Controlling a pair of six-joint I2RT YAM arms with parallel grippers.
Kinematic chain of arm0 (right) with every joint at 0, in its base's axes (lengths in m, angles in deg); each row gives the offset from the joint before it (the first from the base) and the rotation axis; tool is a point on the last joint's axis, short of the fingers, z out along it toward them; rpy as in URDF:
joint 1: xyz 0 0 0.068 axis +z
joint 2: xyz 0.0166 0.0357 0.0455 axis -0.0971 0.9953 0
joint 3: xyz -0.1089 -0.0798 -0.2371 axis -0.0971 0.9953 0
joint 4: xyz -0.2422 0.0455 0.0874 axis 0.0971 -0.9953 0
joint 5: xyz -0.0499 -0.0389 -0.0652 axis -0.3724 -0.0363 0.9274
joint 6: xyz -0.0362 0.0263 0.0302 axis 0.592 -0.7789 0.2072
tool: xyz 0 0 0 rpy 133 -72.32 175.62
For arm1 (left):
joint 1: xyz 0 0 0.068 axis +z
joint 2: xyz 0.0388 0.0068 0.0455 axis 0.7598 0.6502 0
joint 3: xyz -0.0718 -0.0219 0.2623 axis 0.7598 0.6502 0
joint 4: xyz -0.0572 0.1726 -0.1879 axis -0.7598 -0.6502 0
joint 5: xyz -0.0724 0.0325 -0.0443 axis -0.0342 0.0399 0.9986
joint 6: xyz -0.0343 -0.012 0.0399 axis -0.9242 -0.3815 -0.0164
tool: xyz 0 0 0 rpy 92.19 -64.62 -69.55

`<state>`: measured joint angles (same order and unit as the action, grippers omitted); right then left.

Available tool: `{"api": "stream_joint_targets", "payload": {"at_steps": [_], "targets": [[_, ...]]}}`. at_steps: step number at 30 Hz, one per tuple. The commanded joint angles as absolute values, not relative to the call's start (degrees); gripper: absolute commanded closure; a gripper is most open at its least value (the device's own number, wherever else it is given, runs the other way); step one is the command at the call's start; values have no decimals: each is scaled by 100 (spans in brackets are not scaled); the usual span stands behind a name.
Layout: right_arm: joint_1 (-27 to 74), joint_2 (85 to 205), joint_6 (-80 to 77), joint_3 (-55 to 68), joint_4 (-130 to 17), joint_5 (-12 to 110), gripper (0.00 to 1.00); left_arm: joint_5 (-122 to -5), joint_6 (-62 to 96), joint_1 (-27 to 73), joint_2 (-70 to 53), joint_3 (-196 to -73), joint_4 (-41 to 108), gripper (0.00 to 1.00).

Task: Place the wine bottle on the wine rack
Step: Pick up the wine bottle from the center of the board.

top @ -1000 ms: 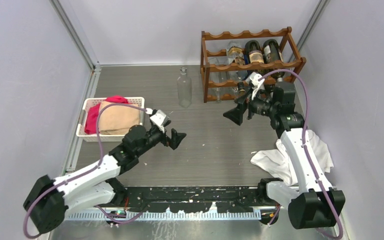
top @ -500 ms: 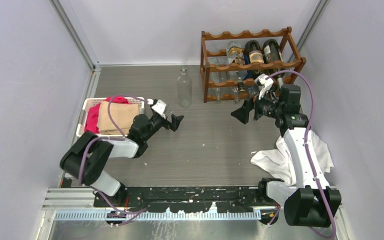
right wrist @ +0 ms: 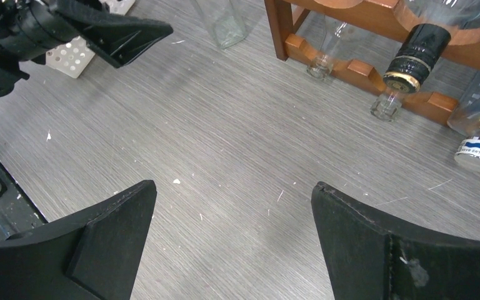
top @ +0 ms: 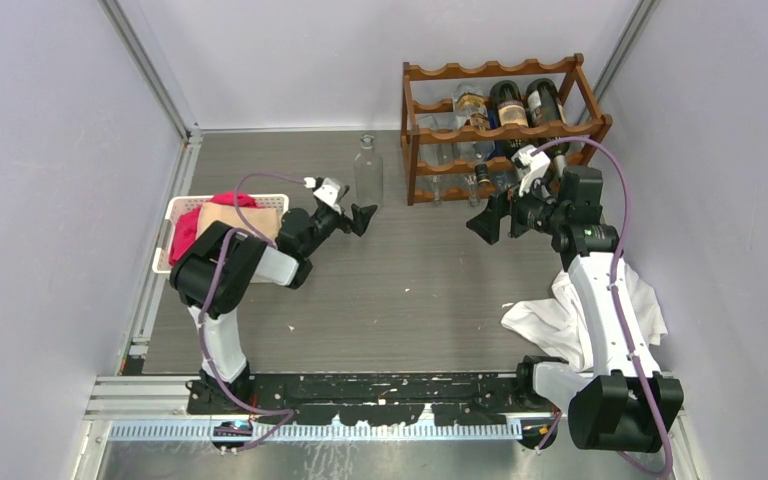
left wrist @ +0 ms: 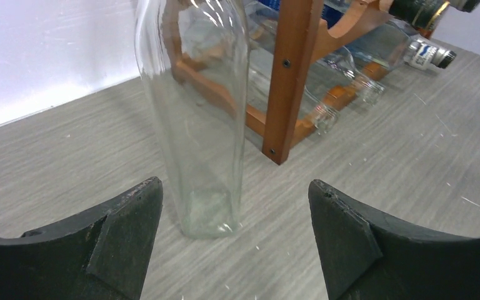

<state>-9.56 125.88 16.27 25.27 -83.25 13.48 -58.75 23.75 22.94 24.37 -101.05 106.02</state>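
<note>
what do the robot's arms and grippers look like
The left arm and right arm have white links with black joints and bases. A purplish cable loops along each. The left gripper and right gripper each have two broad, matte black, wedge-shaped fingers.

In the left wrist view the clear wine bottle (left wrist: 194,119) loses its neck past the top edge, and the wine rack (left wrist: 289,75) shows only one post and low rails. From above, the right arm (top: 585,240) hides part of the rack's lower tier, where what look like glass bottles (top: 480,178) are too small to count.
</note>
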Motion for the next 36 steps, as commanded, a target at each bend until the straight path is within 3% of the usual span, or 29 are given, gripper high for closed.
{"api": "stream_joint_targets", "payload": {"at_steps": [1, 10, 16, 19, 22, 23, 29, 36], "targets": [[-979, 12616, 1732, 2250, -8305, 1389, 0, -6052, 2549, 2325, 2738, -10650, 11048, 15], [-979, 12652, 1766, 2239, -8333, 1436, 0, -6626, 2550, 2308, 3384, -11566, 10599, 17], [-979, 12690, 1791, 2239, -8338, 1459, 0, -6674, 2521, 2243, 3659, -11981, 10435, 30], [-986, 12691, 1822, 2230, -8358, 1486, 0, -6618, 2541, 2229, 3720, -12099, 10399, 50], [-1001, 12677, 1841, 2206, -8411, 1479, 0, -6569, 2620, 2229, 3596, -11897, 10588, 95], [-1005, 12670, 1845, 2204, -8416, 1466, 0, -6566, 2661, 2229, 3512, -11748, 10700, 100], [-1014, 12682, 1888, 2173, -8491, 1349, 0, -5855, 2752, 2229, 2364, -10673, 10820, 100], [-1102, 12543, 2386, 1864, -9046, 1170, 0, -4580, 2554, 2148, 430, -9979, 8871, 100]]}}
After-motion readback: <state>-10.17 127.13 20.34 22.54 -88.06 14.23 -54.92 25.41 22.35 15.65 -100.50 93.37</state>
